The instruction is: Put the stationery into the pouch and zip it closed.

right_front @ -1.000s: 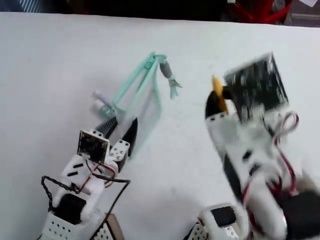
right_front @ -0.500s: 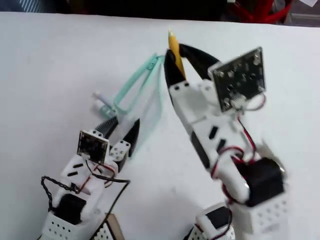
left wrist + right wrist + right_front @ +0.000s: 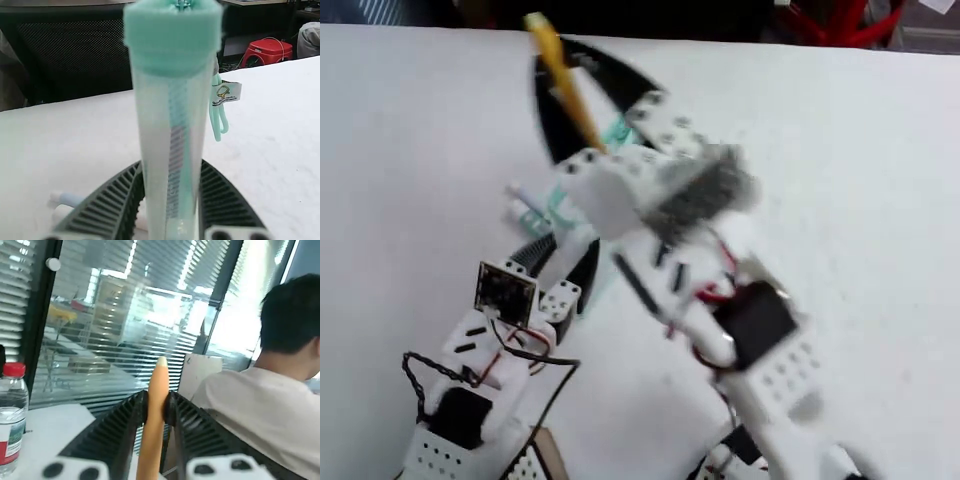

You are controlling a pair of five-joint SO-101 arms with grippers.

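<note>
Pouch (image 3: 172,125): clear body, teal zip edge, standing on edge on the surface (image 3: 840,150), zip edge uppermost. A teal pull with a small tag (image 3: 226,94) hangs at its far end.

Left end effector (image 3: 171,172): fingers closed on the near end of the pouch, one on each side.

White-blue piece (image 3: 520,205): lies flat on the surface, just beside the pouch on its outer side.

Pen (image 3: 548,50): yellow-orange, pinched between the fingers of the right end effector (image 3: 560,80), tip pointing away from the arm. It is held in the air above the far end of the pouch.

Bottle (image 3: 10,415): clear, red cap, behind the right end effector.
</note>
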